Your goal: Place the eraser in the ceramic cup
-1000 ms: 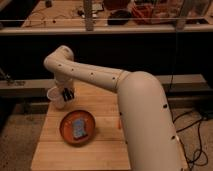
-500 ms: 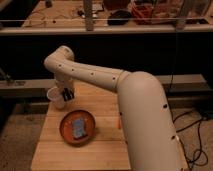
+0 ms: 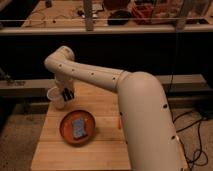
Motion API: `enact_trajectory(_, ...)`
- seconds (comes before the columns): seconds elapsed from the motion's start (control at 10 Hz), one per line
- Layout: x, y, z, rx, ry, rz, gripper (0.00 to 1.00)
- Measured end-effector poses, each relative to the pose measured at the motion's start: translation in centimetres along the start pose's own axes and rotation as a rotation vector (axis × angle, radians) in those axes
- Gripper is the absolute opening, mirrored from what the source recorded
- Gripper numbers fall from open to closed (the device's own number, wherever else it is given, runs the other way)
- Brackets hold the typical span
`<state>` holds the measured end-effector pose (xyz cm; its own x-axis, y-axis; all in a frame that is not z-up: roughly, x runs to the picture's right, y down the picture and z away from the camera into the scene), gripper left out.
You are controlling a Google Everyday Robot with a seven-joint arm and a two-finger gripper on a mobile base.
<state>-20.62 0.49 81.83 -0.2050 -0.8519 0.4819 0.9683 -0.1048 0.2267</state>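
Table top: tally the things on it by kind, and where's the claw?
Cups: 1, white ceramic cup
Plates: 1, orange plate
Erasers: 1, blue-grey eraser on the plate
Total: 3
The claw hangs beside the cup.

cam: high, over arm [image 3: 100,79], facing table [image 3: 107,147] | pincer [image 3: 67,94] beside ceramic cup [image 3: 56,97]

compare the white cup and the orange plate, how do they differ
The cup is white; the plate is orange-red. The cup is small and tall-sided; the plate is much wider and shallow. The plate holds a blue-grey eraser; the inside of the cup cannot be seen. The gripper hangs right beside the cup, apart from the plate. Both are round and stand on the wooden table.
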Motion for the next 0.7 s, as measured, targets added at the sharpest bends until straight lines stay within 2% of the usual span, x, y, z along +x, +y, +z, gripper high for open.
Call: enact_trajectory(0.7,0.09,0.02,0.18,0.007,0.001,-0.002,0.07)
